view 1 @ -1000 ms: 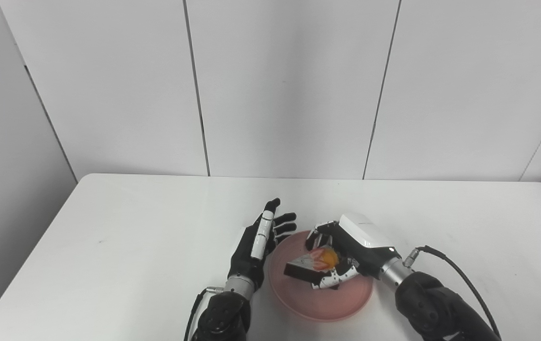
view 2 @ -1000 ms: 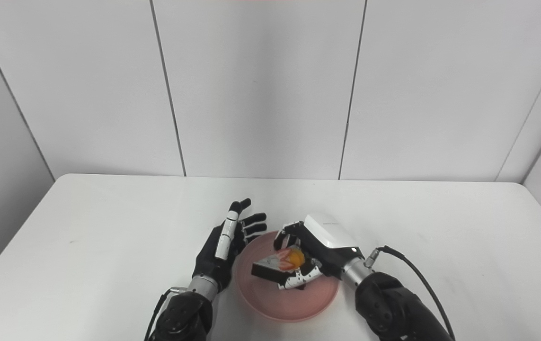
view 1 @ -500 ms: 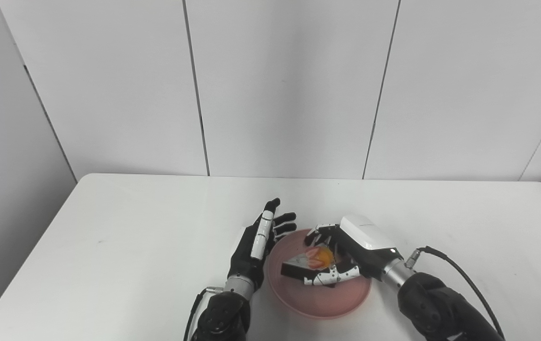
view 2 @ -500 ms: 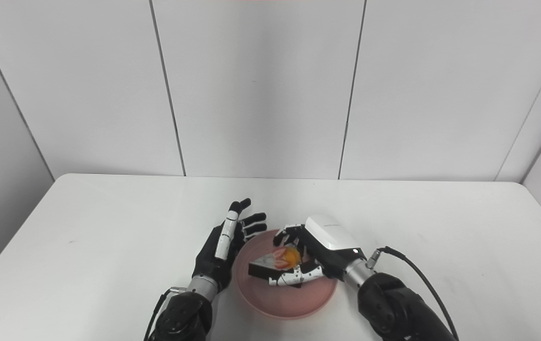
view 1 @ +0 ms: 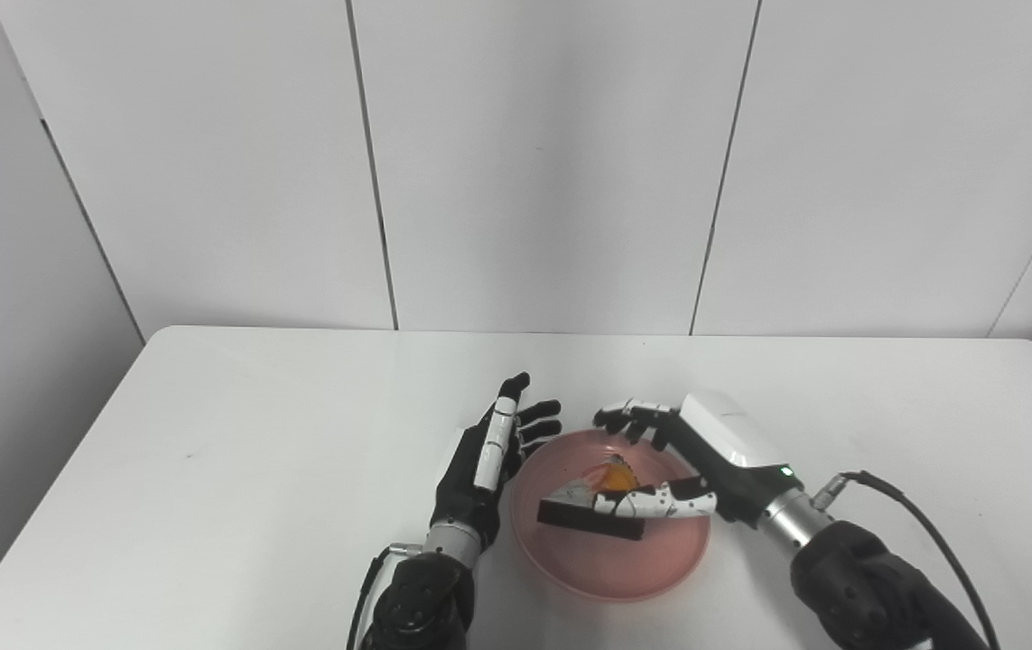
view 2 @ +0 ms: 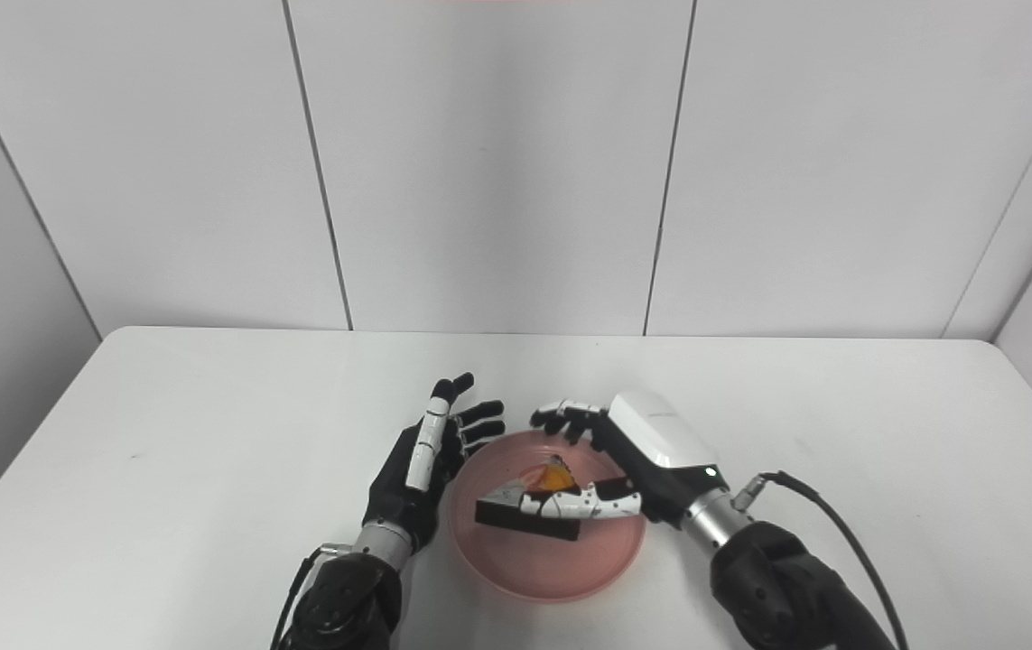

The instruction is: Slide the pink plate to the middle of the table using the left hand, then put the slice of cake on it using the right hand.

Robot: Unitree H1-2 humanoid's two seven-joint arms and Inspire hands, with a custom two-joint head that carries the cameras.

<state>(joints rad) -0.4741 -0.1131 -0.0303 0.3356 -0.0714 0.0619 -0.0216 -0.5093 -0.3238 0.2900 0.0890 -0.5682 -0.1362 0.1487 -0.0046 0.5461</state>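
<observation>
Low in the middle of the frame, the slice of cake is seen lying in the pink plate, with the right hand spread wide around it, fingers parted and apparently released, though the thumb lies against the slice's near side. The left hand is held flat and open, empty, just beside the plate's left rim. The slice is judged light, soft and easily crushed, its fruit topping likely to slip, so any hold is best taken gently on the dark side faces.

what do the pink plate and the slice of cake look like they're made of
Pink plate: probably matte plastic, going by its even colour and dull sheen. Slice of cake: likely a foam or plastic replica, with crisp straight edges and no crumbs, though real cake can't be ruled out.
</observation>
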